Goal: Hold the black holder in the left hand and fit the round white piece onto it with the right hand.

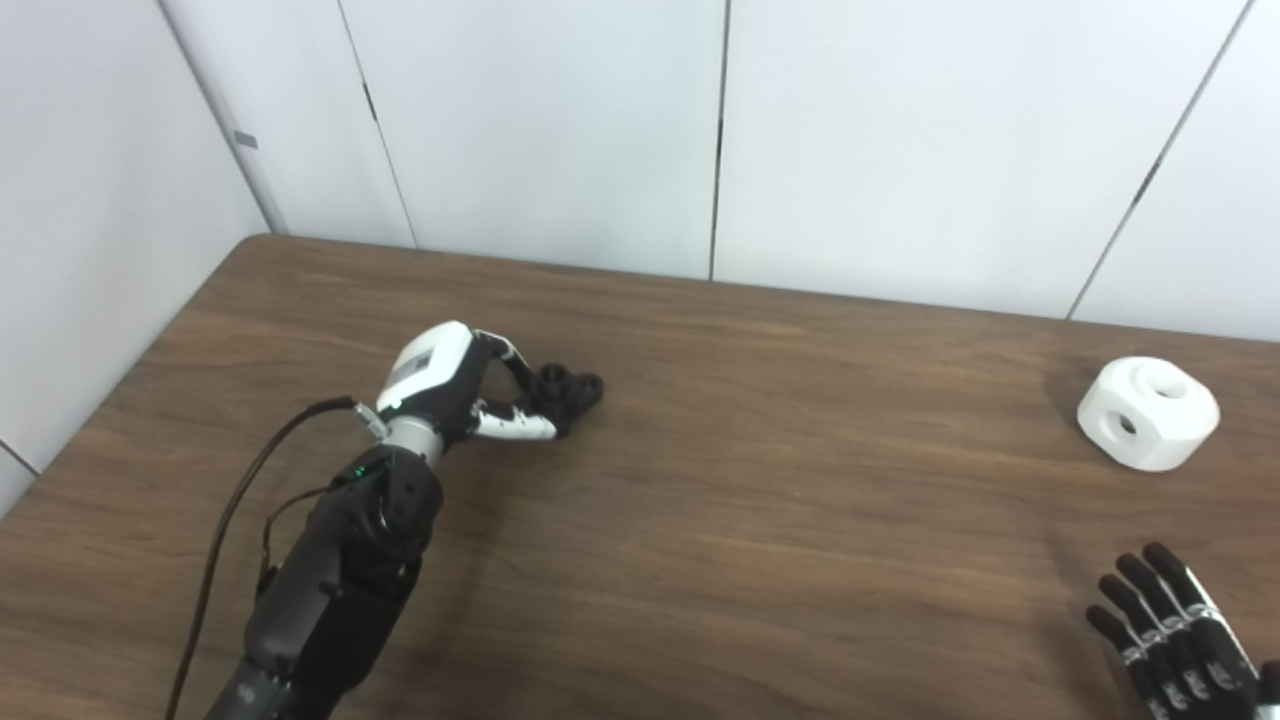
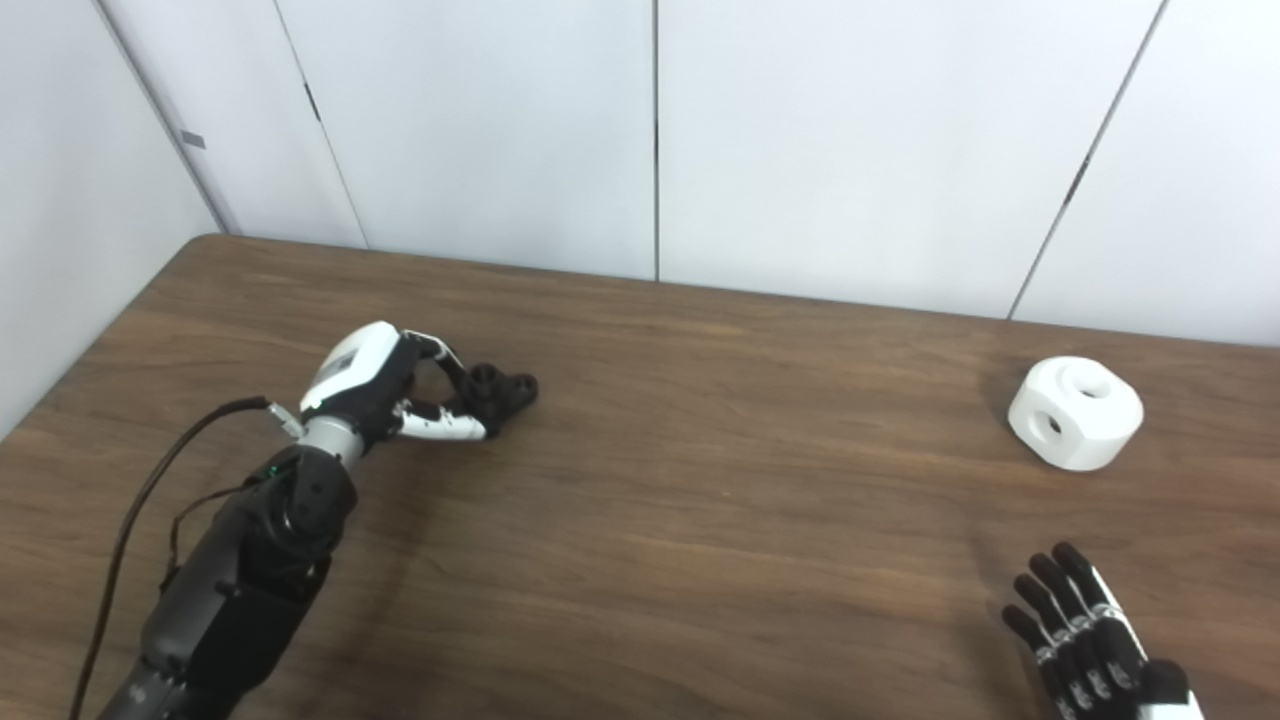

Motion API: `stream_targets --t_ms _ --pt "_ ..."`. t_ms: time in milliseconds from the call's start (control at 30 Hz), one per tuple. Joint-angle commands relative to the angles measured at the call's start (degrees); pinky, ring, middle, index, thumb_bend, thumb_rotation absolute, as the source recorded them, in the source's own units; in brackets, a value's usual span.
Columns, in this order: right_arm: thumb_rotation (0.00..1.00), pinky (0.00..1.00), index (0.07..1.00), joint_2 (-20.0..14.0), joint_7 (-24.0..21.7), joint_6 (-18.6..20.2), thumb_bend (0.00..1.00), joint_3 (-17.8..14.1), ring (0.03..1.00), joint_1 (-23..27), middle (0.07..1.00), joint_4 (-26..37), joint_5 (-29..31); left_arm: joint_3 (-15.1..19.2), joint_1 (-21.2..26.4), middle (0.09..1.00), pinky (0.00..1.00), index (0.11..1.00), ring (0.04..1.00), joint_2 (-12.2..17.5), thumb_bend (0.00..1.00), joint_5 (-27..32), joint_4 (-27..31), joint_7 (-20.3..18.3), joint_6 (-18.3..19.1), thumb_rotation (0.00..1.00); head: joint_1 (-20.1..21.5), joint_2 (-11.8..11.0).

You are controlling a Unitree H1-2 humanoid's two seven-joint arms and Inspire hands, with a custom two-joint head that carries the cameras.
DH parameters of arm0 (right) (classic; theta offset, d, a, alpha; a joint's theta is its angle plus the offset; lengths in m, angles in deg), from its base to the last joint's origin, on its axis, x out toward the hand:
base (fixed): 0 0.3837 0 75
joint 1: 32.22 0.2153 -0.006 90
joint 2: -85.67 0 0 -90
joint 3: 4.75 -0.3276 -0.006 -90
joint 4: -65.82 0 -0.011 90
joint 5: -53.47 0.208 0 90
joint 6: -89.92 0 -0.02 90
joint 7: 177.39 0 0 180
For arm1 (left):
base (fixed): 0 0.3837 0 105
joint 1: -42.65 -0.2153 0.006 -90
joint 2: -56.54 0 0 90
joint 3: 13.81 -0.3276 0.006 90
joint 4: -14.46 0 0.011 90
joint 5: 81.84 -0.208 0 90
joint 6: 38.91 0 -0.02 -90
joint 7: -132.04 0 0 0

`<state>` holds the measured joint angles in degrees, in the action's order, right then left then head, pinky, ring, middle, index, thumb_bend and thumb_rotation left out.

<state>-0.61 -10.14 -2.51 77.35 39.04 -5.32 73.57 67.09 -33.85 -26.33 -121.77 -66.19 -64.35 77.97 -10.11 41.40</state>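
left hand point(image 1: 450, 385) curled, right hand point(image 2: 1085, 635) flat, fingers apart

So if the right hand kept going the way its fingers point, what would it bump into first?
Probably the round white piece. The right hand lies open, fingers aimed up the brown wooden table, with only bare wood between, though the line may pass just left of it.

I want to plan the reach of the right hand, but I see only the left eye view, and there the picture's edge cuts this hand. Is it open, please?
Observer: Yes. In the right eye view the right hand shows across its whole width, thumb side too. Its fingers are apart and it holds nothing.
Operator: Thank you. What lies on the table to the right of the round white piece?
Observer: Beyond the round white piece, the right eye view shows a wider strip of table. Only bare wood shows there.
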Motion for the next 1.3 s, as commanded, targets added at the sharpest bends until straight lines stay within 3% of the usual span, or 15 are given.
stream_targets --t_ms 0,433,633,967,1267 --pt "0.98 0.90 0.931 0.2 0.5 -0.5 0.67 0.1 0.930 0.6 0.936 2.6 -0.1 -1.5 -0.4 0.830 0.77 0.490 0.886 -0.5 0.51 1.6 2.9 -1.5 -1.1 0.05 0.0 0.1" --pt "1.00 0.91 0.934 2.3 2.9 1.7 0.67 2.5 0.940 1.0 0.940 5.5 -3.2 -11.3 -5.5 0.845 0.83 0.490 0.916 -1.3 0.51 -1.9 13.3 -3.0 -8.5 0.05 4.3 1.0" --pt "0.99 0.93 0.935 3.6 4.3 3.5 0.68 3.8 0.946 1.2 0.940 7.5 -4.5 -15.2 -7.0 0.859 0.98 0.489 0.947 -1.3 0.51 -2.7 15.5 -5.1 -14.2 0.05 7.1 1.7" --pt "0.98 0.93 0.921 5.4 6.7 5.5 0.69 6.3 0.953 1.0 0.939 10.2 -7.4 -18.8 -8.9 0.854 1.00 0.487 0.988 -1.3 0.52 -3.0 15.1 -9.5 -20.2 0.05 11.8 1.7" --pt "0.99 0.96 0.929 5.4 8.4 7.0 0.69 6.8 0.964 0.6 0.947 12.6 -7.6 -20.4 -10.1 0.851 1.00 0.488 0.973 -1.7 0.52 -6.4 12.2 -7.2 -26.3 0.05 13.9 2.4"
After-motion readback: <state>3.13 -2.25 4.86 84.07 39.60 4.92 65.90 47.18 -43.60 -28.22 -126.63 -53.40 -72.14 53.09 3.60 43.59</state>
